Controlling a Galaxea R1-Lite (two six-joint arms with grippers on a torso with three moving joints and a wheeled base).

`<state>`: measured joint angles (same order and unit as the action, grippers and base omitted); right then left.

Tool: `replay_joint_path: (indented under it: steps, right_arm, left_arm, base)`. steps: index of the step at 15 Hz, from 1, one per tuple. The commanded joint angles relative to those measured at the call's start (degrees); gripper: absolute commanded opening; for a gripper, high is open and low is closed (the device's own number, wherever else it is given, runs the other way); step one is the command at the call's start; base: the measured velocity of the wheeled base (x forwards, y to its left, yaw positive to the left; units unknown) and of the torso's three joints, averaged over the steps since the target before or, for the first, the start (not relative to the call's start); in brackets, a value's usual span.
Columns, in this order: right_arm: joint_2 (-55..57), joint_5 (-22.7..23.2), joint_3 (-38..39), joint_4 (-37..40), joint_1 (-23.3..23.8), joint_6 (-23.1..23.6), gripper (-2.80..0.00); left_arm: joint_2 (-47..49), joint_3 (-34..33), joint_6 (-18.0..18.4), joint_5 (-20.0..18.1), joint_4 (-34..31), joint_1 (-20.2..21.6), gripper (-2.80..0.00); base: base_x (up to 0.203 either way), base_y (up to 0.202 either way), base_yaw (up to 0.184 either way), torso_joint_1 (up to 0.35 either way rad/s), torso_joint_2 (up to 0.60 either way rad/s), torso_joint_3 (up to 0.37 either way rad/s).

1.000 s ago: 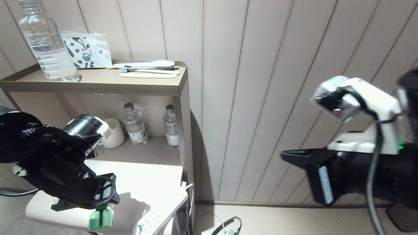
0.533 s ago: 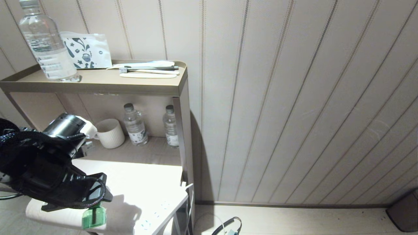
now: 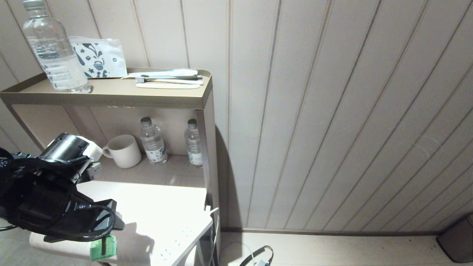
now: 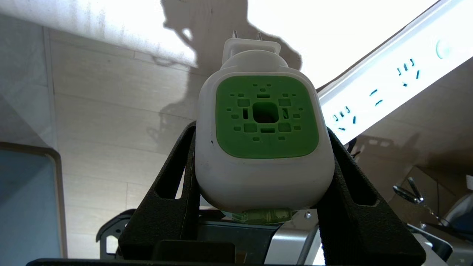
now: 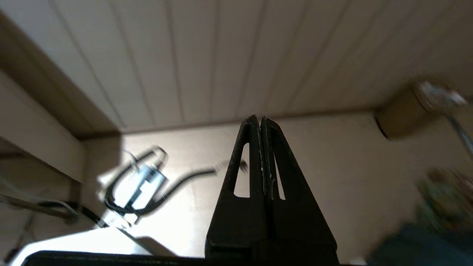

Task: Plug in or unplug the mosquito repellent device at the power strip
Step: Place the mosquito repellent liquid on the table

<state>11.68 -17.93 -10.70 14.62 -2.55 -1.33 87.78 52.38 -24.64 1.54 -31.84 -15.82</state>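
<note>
My left gripper point(image 3: 105, 227) hangs over the near left part of the white table point(image 3: 166, 207), shut on the mosquito repellent device point(image 3: 102, 249), whose green bottle shows below the fingers. The left wrist view shows the device's white head with green centre point(image 4: 264, 118) clamped between the black fingers point(image 4: 177, 173), its plug prongs pointing away, clear of the power strip point(image 4: 388, 87). That white strip point(image 3: 177, 244) lies along the table's right front edge. My right gripper point(image 5: 258, 122) is shut on nothing, over the floor near the wall, outside the head view.
A brown shelf unit point(image 3: 111, 94) behind the table carries a water bottle point(image 3: 55, 48), a patterned pouch point(image 3: 98, 57) and toothbrushes point(image 3: 168, 79); a mug point(image 3: 123, 150) and two small bottles point(image 3: 153, 140) stand below. A black cable point(image 3: 257, 255) lies on the floor, a bin point(image 3: 456, 236) far right.
The right arm has swung out of the head view. My left gripper has drifted a little left, still holding the device.
</note>
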Motion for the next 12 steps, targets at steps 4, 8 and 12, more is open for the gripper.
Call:
replay_joint_path:
  steps: [4, 8, 12]
  right_arm:
    - [-11.67, 17.85, 5.42, -1.97, 2.28, 0.29, -2.8]
    - [-11.68, 17.84, 5.43, -2.05, 2.28, 0.44, -2.8]
    - [-11.68, 17.76, 5.43, -2.14, 2.28, 0.31, -2.8]
  left_arm:
    - [-0.67, -5.74, 1.17, 0.16, 8.56, 0.09, -2.8]
    - [-0.14, -15.54, 3.13, 1.33, 28.75, 0.95, -2.8]
    - [-0.24, -24.9, 5.8, 7.17, 48.69, 1.13, -2.8]
  base:
    - [0.0, 0.0, 0.0, 0.0, 0.0, 0.0]
    - [0.0, 0.0, 0.0, 0.0, 0.0, 0.0]
    - [0.0, 0.0, 0.0, 0.0, 0.0, 0.0]
